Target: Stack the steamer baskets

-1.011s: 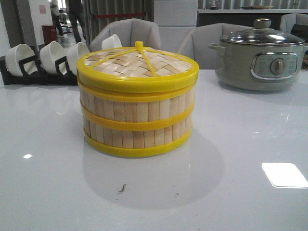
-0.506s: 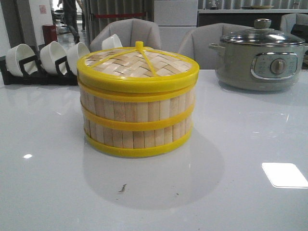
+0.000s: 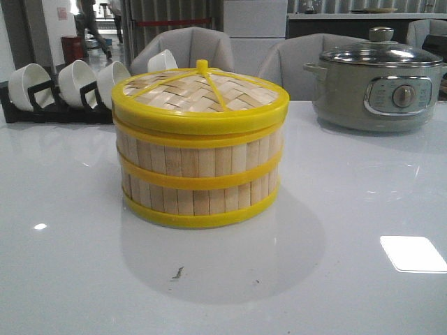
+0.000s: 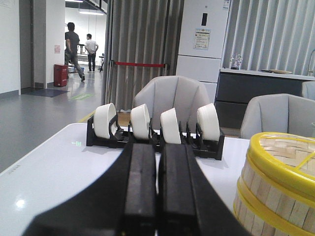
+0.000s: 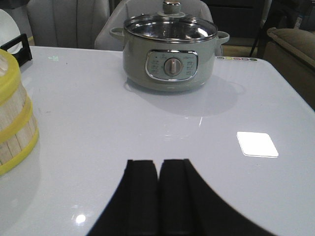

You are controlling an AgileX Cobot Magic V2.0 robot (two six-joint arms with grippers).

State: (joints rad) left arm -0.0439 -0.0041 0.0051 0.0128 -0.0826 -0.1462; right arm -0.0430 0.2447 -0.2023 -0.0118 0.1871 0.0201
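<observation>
The 2 steamer baskets [image 3: 200, 178] already sit stacked mid-table, the woven lid [image 3: 200, 96] on top. My left gripper [image 4: 157, 196] and right gripper [image 5: 158, 196] are both pressed closed, holding nothing, well clear of the stack. Best I keep away and avoid nudging it off line.
</observation>
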